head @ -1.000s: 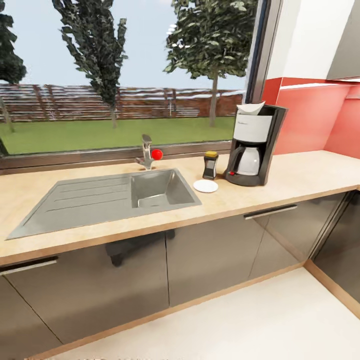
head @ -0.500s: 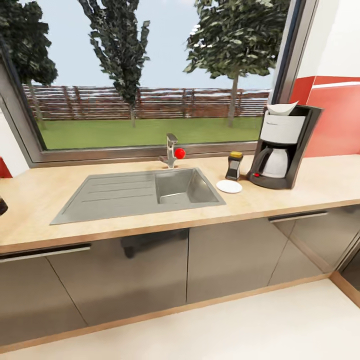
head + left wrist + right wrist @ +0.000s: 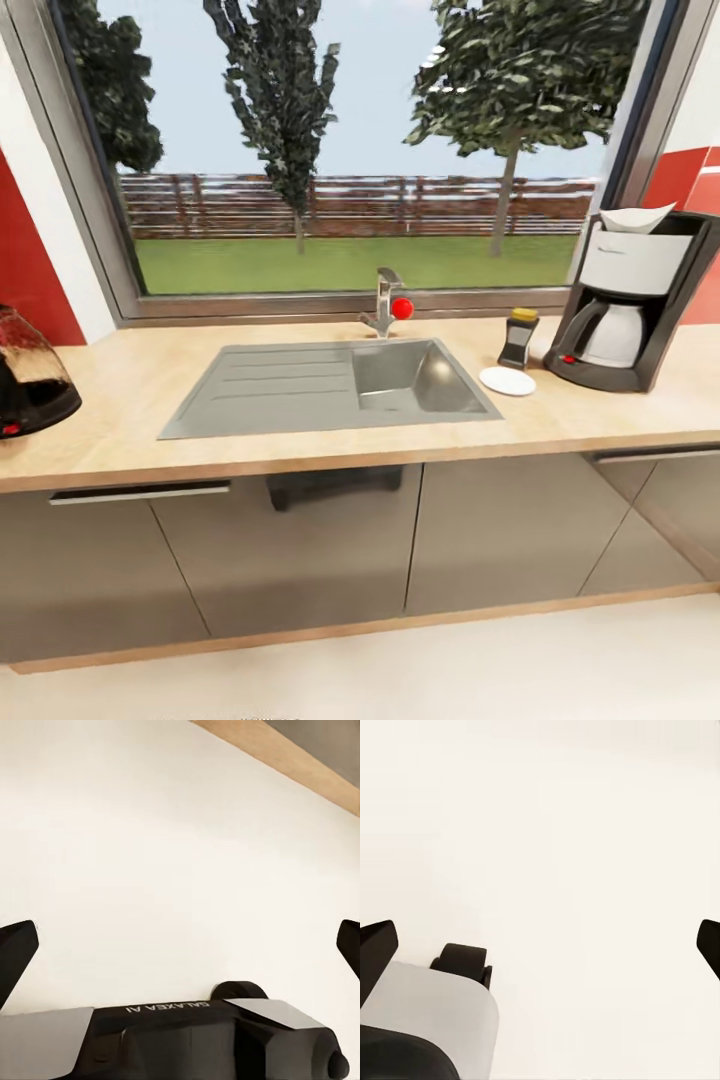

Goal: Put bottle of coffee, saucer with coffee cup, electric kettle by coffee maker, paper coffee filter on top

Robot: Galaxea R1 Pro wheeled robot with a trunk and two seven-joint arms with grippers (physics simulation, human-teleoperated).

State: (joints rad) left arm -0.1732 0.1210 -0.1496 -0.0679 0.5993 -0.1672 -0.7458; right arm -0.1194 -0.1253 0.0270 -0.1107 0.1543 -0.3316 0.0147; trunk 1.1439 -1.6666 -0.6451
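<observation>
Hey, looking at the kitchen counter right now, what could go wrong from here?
1. The kettle sits far from the coffee maker, past the sink; carrying it over could end in a drop.
2. The saucer lies close to the coffee bottle, which might get knocked when the cup is placed.

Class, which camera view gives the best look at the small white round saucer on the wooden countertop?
The head view: the small white round saucer lies in full sight beside the black-and-white coffee maker. The two wrist views look at pale floor, with no saucer.
</observation>
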